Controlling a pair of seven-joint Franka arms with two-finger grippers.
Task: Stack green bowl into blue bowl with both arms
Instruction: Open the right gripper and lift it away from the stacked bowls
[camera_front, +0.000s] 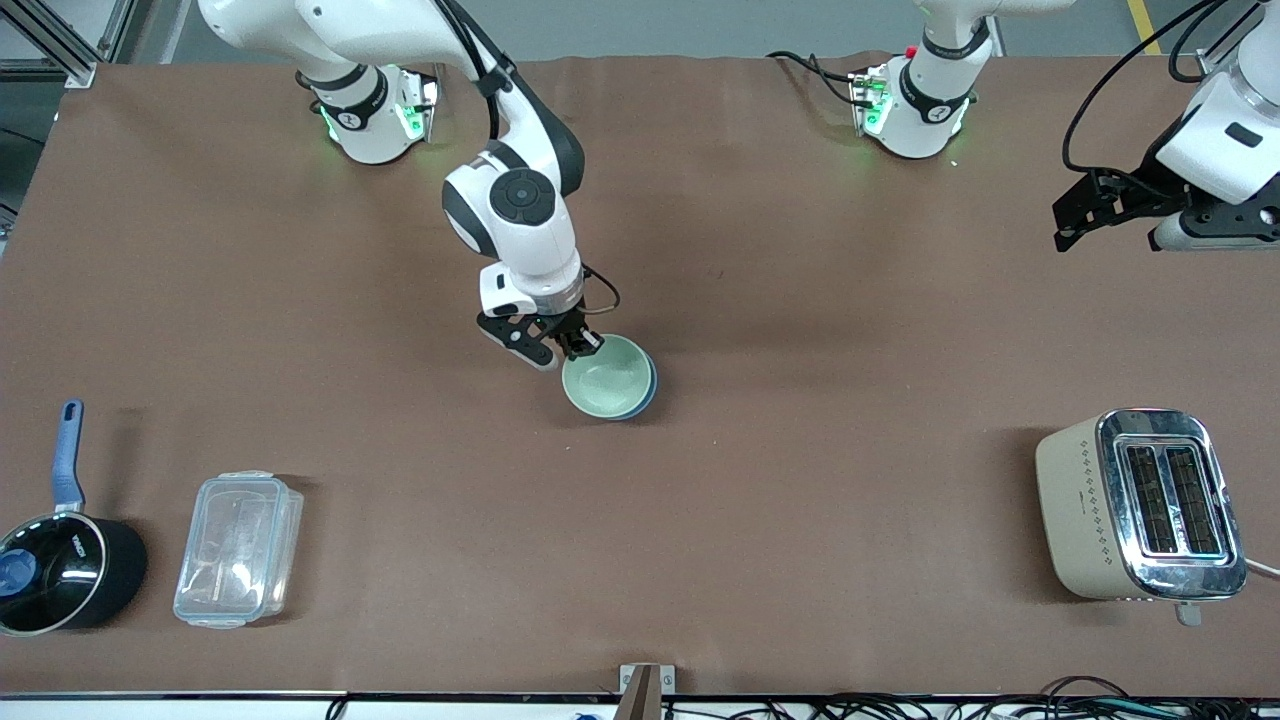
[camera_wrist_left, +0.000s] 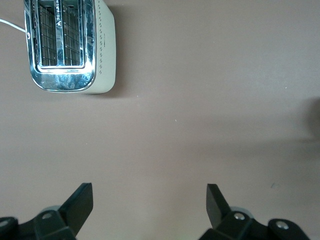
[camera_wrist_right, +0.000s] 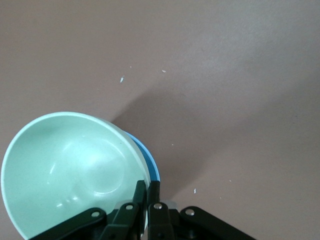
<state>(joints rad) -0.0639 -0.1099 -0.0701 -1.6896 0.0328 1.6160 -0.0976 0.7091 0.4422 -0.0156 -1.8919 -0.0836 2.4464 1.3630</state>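
Note:
The green bowl (camera_front: 603, 383) is held up over the blue bowl (camera_front: 649, 396) near the middle of the table. Only a strip of the blue bowl shows past the green rim. My right gripper (camera_front: 582, 346) is at the bowls' edge toward the robots' bases. In the right wrist view the green bowl (camera_wrist_right: 65, 170) fills the corner, with the blue bowl's rim (camera_wrist_right: 150, 162) beside it. There the right gripper (camera_wrist_right: 147, 184) is shut on the green bowl's rim, one finger inside and one outside. My left gripper (camera_front: 1075, 212) waits in the air over the left arm's end of the table, open and empty (camera_wrist_left: 149, 197).
A cream and chrome toaster (camera_front: 1140, 505) stands near the front edge at the left arm's end and shows in the left wrist view (camera_wrist_left: 70, 45). A black saucepan with a blue handle (camera_front: 60, 575) and a clear lidded container (camera_front: 238, 548) lie at the right arm's end.

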